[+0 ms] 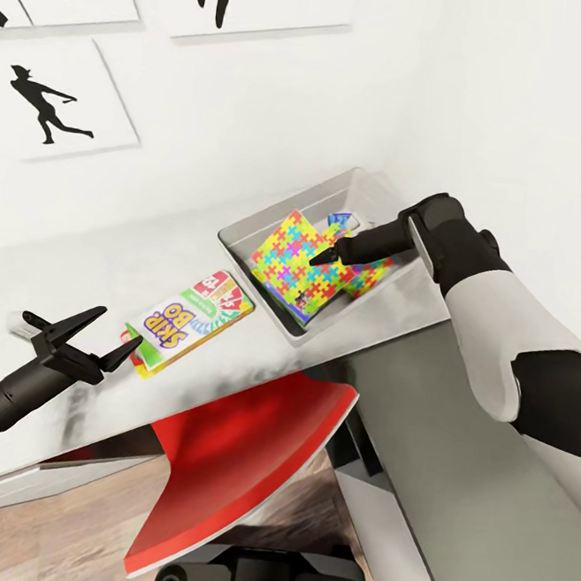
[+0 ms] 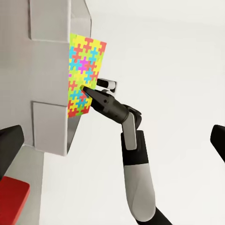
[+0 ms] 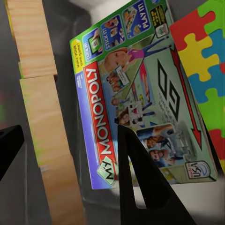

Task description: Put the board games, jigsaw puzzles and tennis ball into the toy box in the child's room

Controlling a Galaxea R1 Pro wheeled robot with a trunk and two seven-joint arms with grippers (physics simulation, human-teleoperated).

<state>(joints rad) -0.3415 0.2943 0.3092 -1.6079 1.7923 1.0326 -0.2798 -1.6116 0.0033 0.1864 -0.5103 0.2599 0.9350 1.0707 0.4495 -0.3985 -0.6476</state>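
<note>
Fingers of right gripper, seemingly parted, hover over jigsaw puzzles.

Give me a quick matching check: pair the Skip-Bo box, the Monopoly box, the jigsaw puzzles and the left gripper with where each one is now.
Things:
1. Skip-Bo box
2. Monopoly box
3. jigsaw puzzles
4. left gripper

Places:
a. propped in the toy box, under the right gripper
b. flat on the table, outside the bin
c. open, beside the Skip-Bo box
d. in the bin next to a puzzle

Pairs: 1-b, 2-d, 3-a, 4-c
</note>
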